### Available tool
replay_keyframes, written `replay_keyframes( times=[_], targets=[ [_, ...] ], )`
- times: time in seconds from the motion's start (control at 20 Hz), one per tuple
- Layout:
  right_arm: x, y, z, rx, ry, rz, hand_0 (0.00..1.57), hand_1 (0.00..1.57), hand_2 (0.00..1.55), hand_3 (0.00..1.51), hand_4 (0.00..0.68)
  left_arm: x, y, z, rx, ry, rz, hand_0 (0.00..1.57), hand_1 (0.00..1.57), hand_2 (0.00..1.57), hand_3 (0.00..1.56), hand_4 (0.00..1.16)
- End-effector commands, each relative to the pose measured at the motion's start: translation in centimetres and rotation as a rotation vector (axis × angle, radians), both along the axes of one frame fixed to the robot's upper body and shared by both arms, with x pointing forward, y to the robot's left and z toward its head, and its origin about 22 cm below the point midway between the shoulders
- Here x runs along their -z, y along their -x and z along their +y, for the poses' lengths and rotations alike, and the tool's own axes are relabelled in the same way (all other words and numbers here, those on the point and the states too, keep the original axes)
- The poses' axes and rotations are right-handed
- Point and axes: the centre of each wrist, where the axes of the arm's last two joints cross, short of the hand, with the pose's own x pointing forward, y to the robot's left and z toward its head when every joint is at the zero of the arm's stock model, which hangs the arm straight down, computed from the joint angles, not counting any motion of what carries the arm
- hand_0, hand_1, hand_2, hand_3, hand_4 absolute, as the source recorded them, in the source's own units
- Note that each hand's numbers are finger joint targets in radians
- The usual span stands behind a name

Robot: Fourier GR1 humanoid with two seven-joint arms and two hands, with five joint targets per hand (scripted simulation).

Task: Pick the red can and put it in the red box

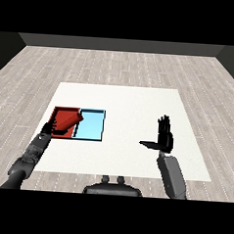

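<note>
Over the red tray [60, 111], the left hand [53, 129] grasps the tilted red can [69, 120]; right hand [164, 135] released.

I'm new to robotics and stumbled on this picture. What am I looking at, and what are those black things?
You look down from a humanoid robot's head across a white table. The two grey forearms end in black hands. The left hand is curled round a red can, held tilted over the red tray. A light blue tray lies right beside the red tray. The right hand is open, fingers straight up, thumb out sideways, holding nothing. The job is to put the can in the red tray.
</note>
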Motion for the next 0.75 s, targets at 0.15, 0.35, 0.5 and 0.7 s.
replay_keyframes(
  times=[0.15, 0.35, 0.5, 0.7],
  targets=[
    [0.0, 0.0, -0.5, -0.034, -0.021, -0.006, 0.0, 0.0, 0.0, 0.0, 0.0, -3.7, -3.3, -1.2, -0.012, 0.347, -0.563, 0.0, 0.0, 0.0, 0.0, 0.0],
    [0.3, 0.2, -0.1, -0.051, -0.003, 0.0, 0.0, 0.0, 0.0, 0.0, 0.0, -5.0, -5.3, -4.8, 0.196, 0.597, -0.926, 0.0, 0.0, 0.0, 0.0, 0.0],
    [0.6, 0.6, -0.6, -0.045, 0.017, -0.006, 0.0, 0.0, 0.0, 0.0, 0.0, -3.6, -5.6, -10.0, 0.265, 0.807, -1.065, 0.0, 0.0, 0.0, 0.0, 0.0],
    [1.1, 1.0, -0.5, -0.083, 0.053, -0.027, 0.0, 0.0, 0.0, 0.0, 0.0, -0.3, -1.6, -11.1, 0.357, 0.87, -1.093, 0.0, 0.0, 0.0, 0.0, 0.0]
  ],
)
